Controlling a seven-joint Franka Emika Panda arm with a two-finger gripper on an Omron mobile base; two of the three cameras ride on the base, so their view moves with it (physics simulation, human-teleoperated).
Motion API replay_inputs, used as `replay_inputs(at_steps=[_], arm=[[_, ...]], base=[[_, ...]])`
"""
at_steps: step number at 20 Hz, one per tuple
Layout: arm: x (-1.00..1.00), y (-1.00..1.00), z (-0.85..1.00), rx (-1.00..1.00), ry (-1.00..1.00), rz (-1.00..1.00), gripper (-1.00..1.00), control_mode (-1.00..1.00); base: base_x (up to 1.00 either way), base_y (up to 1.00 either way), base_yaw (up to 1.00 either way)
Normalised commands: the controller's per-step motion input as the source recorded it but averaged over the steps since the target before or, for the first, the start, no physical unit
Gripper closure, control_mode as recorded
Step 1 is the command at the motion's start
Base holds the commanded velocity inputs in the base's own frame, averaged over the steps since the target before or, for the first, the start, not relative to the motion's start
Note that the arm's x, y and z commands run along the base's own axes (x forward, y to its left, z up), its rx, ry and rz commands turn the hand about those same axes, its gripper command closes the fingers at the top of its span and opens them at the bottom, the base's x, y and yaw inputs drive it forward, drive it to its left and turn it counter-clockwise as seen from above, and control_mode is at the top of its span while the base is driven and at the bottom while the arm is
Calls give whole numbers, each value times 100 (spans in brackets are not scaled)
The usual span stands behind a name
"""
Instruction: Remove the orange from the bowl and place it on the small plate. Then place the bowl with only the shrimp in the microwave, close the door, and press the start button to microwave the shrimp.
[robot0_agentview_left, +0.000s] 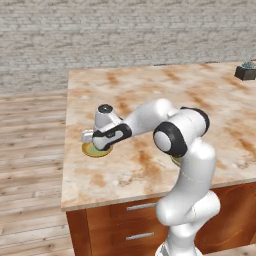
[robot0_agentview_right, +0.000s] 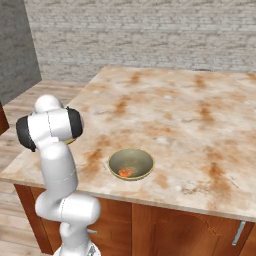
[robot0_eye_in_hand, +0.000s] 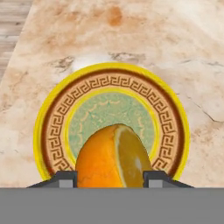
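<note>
Marbled counter (robot0_agentview_left: 165, 100), brick wall behind. Gripper (robot0_eye_in_hand: 112, 177) clasps the orange (robot0_eye_in_hand: 113, 157) directly above the small plate (robot0_eye_in_hand: 57, 118) near the counter's left edge: step one, placing. Next: lower, release. Bowl (robot0_agentview_right: 131, 164) with shrimp (robot0_agentview_right: 126, 172) waits at the near edge.

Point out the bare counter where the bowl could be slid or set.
Bare marble stretches behind and right of the bowl, up to the far edge. Crowded: the left edge, where the claw holds the orange over the small plate.
</note>
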Motion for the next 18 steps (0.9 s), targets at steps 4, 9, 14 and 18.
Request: replay_inputs(at_steps=[4,9,14,18], arm=[[19,0,-19,0,0,0,-100,-100],[-1,1,-1,0,0,0,-100,-100],[-6,0,60,0,-1,0,-100,-100],[-18,-28,55,1,-9,-1,-100,-100]], base=[[0,0,0],[0,0,0],[0,0,0],[0,0,0]])
